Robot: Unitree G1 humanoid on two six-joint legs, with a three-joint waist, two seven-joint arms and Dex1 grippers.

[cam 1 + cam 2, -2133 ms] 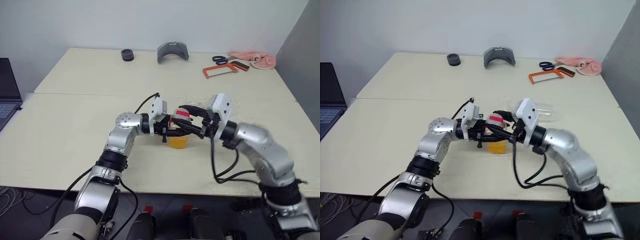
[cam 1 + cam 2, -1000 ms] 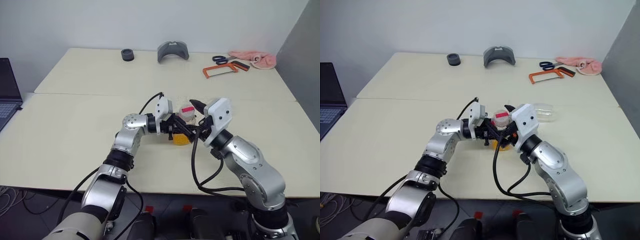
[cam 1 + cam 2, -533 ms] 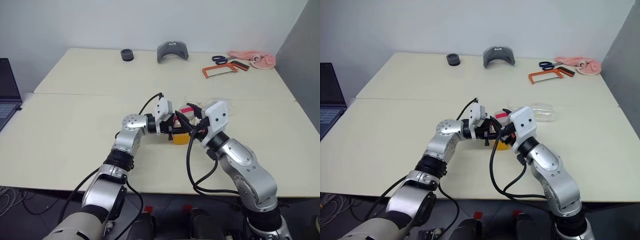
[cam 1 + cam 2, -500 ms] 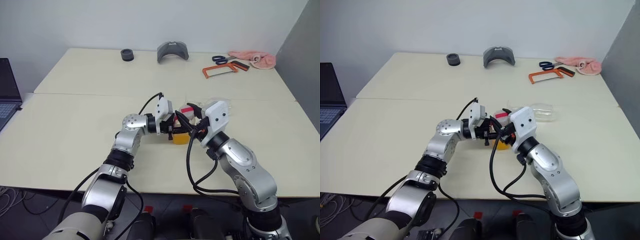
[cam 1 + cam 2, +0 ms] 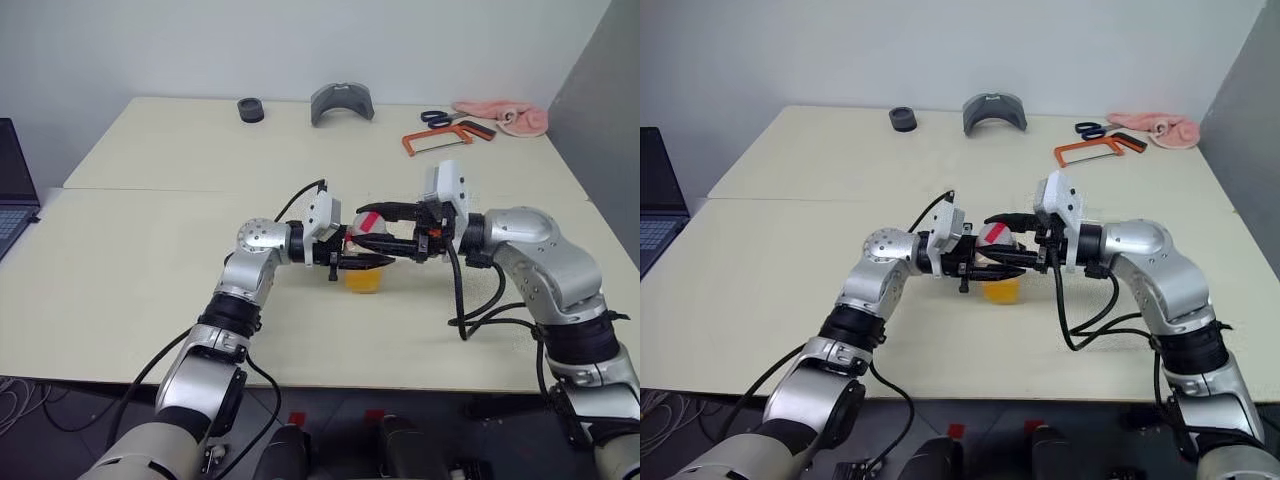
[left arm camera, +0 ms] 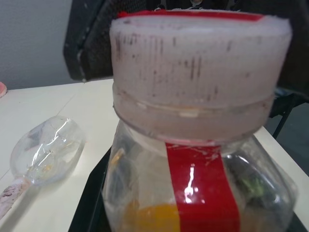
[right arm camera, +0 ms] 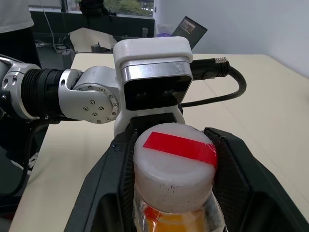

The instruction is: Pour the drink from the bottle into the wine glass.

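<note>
A small clear bottle (image 6: 193, 183) with a red label strip and a white cap (image 7: 175, 159) marked red on top is held upright above mid-table. The orange drink (image 5: 362, 281) fills its bottom. My left gripper (image 5: 362, 258) comes in level from the left and is shut on the bottle just under the cap. My right gripper (image 5: 375, 225) reaches in level from the right, its fingers (image 7: 116, 169) opening on both sides of the cap. The wine glass (image 6: 43, 150) lies on its side on the table behind the bottle.
Along the table's far edge lie a black ring (image 5: 250, 108), a grey curved piece (image 5: 342, 102), an orange hacksaw (image 5: 440, 140), scissors (image 5: 435, 117) and a pink cloth (image 5: 500, 115). A laptop (image 5: 10, 180) sits at the far left.
My right arm swung its elbow out to the right and turned its wrist, so its gripper now reaches the cap from the right. The left gripper kept holding the bottle.
</note>
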